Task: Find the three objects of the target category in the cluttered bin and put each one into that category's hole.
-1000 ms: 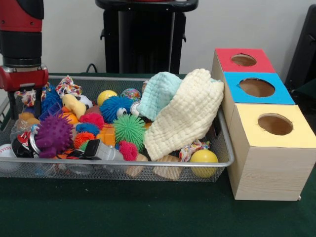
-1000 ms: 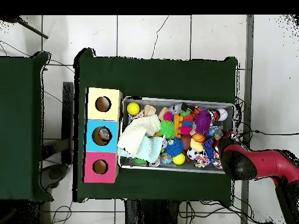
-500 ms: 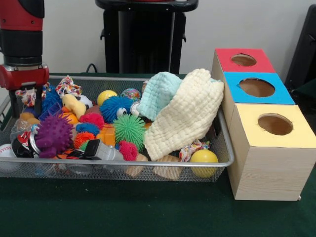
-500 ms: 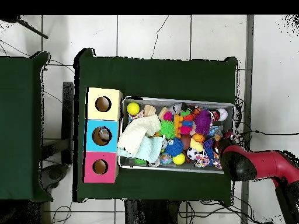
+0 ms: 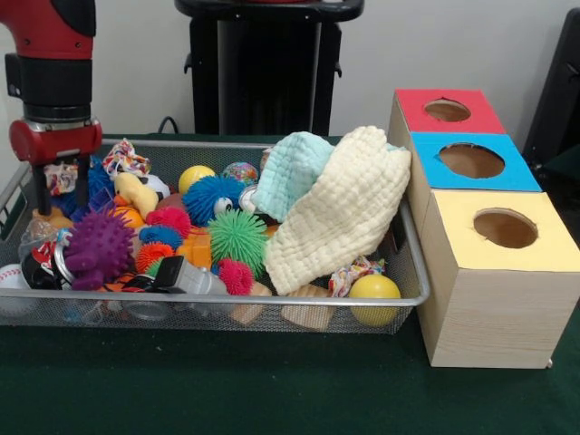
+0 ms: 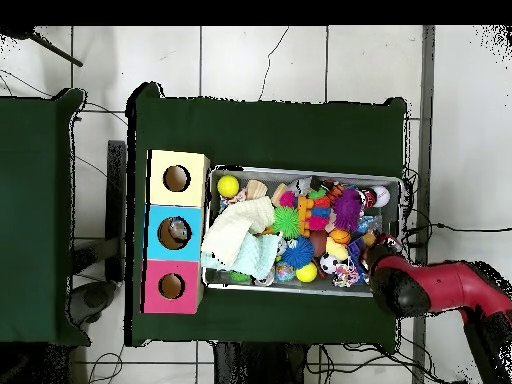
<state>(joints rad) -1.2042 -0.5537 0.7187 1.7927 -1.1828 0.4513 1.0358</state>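
The wire bin [image 5: 272, 299] is heaped with toys: spiky balls in purple [image 5: 98, 246], green [image 5: 237, 236] and blue [image 5: 207, 197], a yellow ball [image 5: 374, 290], knotted rope toys [image 5: 124, 159] and two cloths [image 5: 340, 213]. My gripper [image 5: 63, 188] hangs over the bin's left end, open around a colourful rope toy [image 5: 61, 177] on the pile. From overhead the arm [image 6: 400, 290] covers the bin's right near corner and hides the gripper. Right of the bin in the front view stand three boxes with holes: red [image 5: 447, 110], blue [image 5: 471, 160], yellow [image 5: 505, 228].
Both cloths lean on the bin's right wall beside the boxes. A baseball [image 5: 11, 276] and a yellow duck [image 5: 136, 192] lie near the gripper. Overhead, something small sits inside the blue box's hole [image 6: 177, 232]. Green cloth covers the table [image 5: 272, 390].
The gripper has shifted to the right in the front view, and the rope toy between its fingers moved with it. The rest of the pile stays still.
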